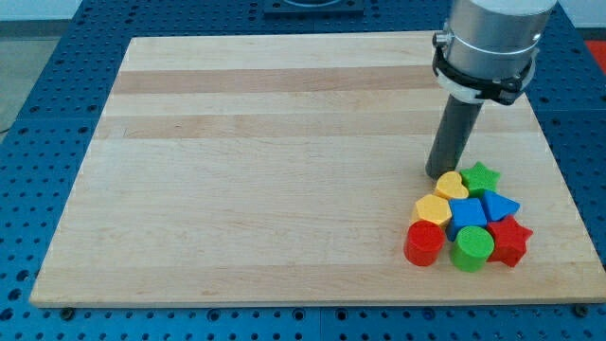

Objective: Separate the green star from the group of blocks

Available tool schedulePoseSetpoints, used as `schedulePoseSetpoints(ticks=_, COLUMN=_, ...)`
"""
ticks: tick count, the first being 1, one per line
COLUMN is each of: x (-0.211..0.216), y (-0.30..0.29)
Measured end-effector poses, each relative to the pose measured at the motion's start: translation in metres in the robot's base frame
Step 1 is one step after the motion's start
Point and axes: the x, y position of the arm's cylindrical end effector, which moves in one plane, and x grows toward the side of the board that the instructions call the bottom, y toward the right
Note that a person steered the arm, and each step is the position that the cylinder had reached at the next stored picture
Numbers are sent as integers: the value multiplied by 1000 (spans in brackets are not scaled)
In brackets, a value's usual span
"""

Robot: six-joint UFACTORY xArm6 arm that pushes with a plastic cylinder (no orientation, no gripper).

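The green star (482,177) sits at the top of a tight group of blocks near the board's lower right. It touches a yellow heart (452,186) on its left and a blue triangle (499,206) below it. My tip (438,175) rests on the board just left of the yellow heart, a short way left of the green star. Below lie a yellow hexagon (432,209), a blue cube (468,214), a red cylinder (424,243), a green cylinder (472,248) and a red star (507,241).
The wooden board (265,161) lies on a blue perforated table. The group sits close to the board's right edge (568,199) and bottom edge. The arm's grey body (488,43) hangs over the board's upper right.
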Motion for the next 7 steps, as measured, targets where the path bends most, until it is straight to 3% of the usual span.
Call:
schedulePoseSetpoints(ticks=2, x=-32, y=37)
schedulePoseSetpoints(ticks=3, x=-27, y=102)
schedulePoseSetpoints(ticks=4, x=8, y=138)
schedulePoseSetpoints(ticks=5, x=53, y=133)
schedulePoseSetpoints(ticks=7, x=55, y=67)
